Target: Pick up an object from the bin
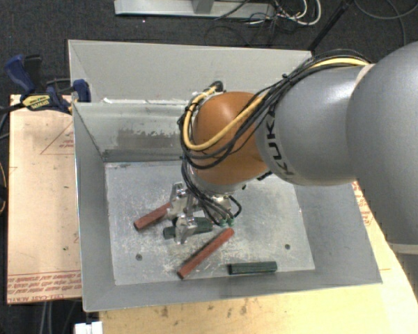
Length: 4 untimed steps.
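hand (pixel 184 223) low in bin (pixel 90 186) | beside long red-brown stick (pixel 205 252) | grip: cannot tell

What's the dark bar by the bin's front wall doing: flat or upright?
Lying flat. The dark bar rests full length on the bin floor, apart from the long red stick.

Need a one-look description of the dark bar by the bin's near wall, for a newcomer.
In the grey metal bin, look at the floor's near edge, below and right of the pincer. The short dark green rectangular bar lies flat there, parallel to the near wall. Unlike the slanted long reddish-brown stick beside it, it is dark and touches nothing.
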Each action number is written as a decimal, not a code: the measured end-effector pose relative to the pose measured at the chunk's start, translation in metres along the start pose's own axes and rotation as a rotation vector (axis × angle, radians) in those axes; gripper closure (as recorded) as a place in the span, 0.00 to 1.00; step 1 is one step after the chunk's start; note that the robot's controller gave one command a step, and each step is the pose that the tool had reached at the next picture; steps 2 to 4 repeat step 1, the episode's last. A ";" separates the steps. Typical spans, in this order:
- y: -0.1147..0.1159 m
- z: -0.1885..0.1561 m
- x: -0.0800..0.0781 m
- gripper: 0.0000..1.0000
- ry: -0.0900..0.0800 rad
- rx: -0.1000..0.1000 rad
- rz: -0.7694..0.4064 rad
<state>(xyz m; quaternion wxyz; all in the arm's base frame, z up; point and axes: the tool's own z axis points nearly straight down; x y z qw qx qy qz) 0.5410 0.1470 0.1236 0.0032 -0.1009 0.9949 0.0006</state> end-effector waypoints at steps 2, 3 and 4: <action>-0.002 -0.087 0.026 1.00 0.005 -0.001 -0.025; -0.002 -0.087 0.026 1.00 0.005 -0.001 -0.025; -0.002 -0.087 0.026 1.00 0.005 -0.001 -0.025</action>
